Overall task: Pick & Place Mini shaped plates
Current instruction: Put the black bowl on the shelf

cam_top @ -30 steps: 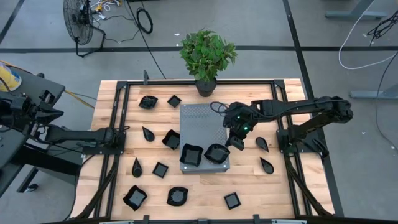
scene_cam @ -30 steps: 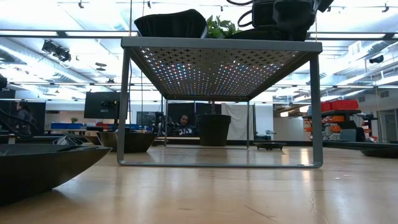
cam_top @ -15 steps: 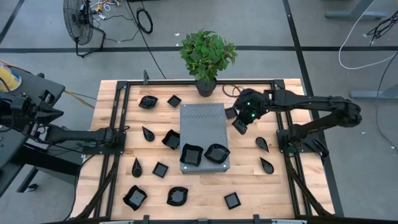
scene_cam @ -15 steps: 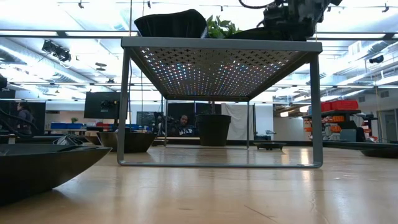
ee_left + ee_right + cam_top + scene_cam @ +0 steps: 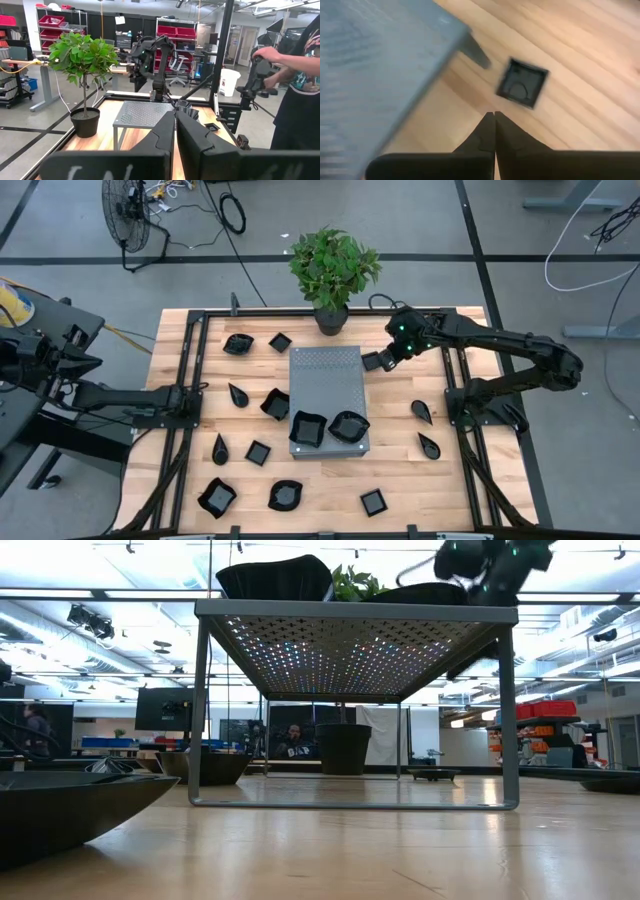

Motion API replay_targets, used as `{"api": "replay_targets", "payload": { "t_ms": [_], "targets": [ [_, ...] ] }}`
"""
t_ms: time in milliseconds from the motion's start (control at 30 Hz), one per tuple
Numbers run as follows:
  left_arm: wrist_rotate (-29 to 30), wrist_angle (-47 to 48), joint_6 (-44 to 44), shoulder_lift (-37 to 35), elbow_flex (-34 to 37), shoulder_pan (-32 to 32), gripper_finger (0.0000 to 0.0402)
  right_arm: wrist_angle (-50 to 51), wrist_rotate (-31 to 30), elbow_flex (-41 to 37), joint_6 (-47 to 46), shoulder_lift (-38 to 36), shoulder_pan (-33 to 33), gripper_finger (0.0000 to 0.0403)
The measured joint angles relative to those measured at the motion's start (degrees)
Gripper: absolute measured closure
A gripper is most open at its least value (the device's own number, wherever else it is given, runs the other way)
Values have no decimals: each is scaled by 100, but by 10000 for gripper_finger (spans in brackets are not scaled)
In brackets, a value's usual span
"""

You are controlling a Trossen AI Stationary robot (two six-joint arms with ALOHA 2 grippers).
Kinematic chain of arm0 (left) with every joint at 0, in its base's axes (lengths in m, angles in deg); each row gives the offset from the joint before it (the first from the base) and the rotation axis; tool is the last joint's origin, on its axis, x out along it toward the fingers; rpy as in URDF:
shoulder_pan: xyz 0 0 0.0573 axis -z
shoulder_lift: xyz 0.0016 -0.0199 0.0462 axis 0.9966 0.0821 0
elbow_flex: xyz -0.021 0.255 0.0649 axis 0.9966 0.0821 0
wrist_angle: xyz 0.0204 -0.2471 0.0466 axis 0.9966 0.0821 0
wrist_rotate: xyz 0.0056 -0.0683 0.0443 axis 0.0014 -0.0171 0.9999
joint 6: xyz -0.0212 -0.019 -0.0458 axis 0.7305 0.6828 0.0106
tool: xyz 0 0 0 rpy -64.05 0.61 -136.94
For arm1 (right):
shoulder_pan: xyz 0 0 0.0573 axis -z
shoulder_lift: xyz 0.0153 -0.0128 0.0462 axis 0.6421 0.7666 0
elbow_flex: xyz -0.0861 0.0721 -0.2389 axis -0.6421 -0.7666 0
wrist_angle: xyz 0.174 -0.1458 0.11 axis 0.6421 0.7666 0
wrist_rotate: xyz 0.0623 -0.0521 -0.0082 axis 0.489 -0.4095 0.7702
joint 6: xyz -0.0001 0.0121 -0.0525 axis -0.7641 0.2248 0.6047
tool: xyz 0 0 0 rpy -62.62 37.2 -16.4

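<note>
Many mini shaped plates, small glossy black dishes, lie scattered on the wooden table. Two of them [image 5: 307, 429] [image 5: 348, 425] sit on the near end of the grey perforated stand [image 5: 325, 375]. My right gripper [image 5: 388, 356] hangs shut and tipped downward beside the stand's far right corner. It is well above a small square plate [image 5: 521, 82] that lies flat on the wood, and it holds nothing. My left gripper [image 5: 175, 120] waits shut and level at the table's left side [image 5: 198, 388].
A potted plant [image 5: 333, 270] stands at the middle of the far edge. Black frame rails [image 5: 452, 395] run along the table's sides. Teardrop plates [image 5: 421, 410] [image 5: 429, 446] lie to the right of the stand. A person [image 5: 292, 60] stands beyond the table.
My right gripper has swung from above the stand's near right part toward the table's far edge, past the stand's right side. It has rolled and tipped further downward on the way. It has stayed shut with nothing in it. The plates have not moved.
</note>
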Motion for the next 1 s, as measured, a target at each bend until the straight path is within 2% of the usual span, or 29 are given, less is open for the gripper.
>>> {"api": "replay_targets", "payload": {
  "t_ms": [233,467,733,1000],
  "targets": [
    [0,1,0,1,0,1,378,-632,123,-969,-472,3,139,361],
    [0,1,2,0,0,0,378,-1737,268,-1680,-776,85,378,298],
    [0,1,2,-1,0,1,378,-2628,183,-1977,-713,477,643,241],
    [0,-1,2,1,0,-1,378,-2829,-294,-2033,-225,971,771,216]
  ]
}}
